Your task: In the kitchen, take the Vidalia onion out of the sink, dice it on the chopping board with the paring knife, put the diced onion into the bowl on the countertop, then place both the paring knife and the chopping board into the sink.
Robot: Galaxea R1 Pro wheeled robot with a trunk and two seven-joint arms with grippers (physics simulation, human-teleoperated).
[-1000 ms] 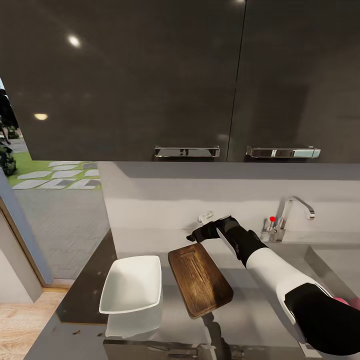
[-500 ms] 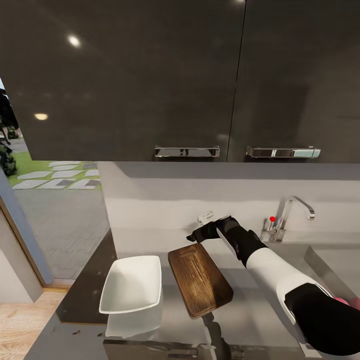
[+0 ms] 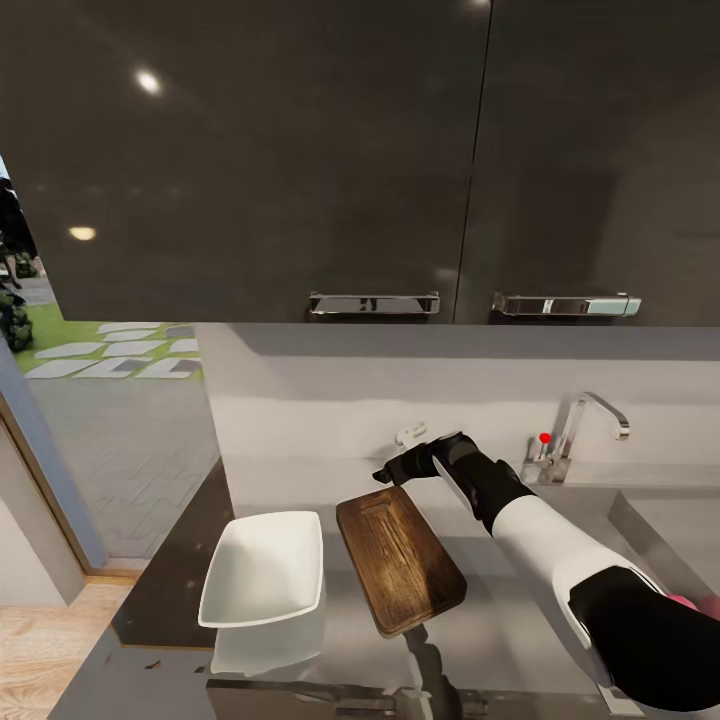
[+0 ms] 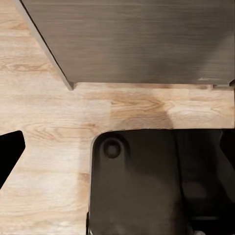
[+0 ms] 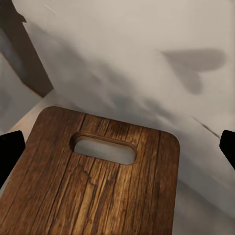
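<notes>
The right arm is reaching across the grey countertop toward the back wall, and its gripper is hovering just past the far end of the chopping board. In the right wrist view the fingertips are sitting wide apart at the two edges, with nothing between them, and the board's slot handle is lying right below. The board is lying flat on the counter, angled, just beside the white bowl, which is standing empty to its left. The sink is lying to the right, with the tap and its red knob behind it. A pink shape is peeking out past the right forearm, possibly the onion. The left wrist camera is looking down at the wooden floor and the robot's dark base; whether the left gripper is open I cannot tell.
</notes>
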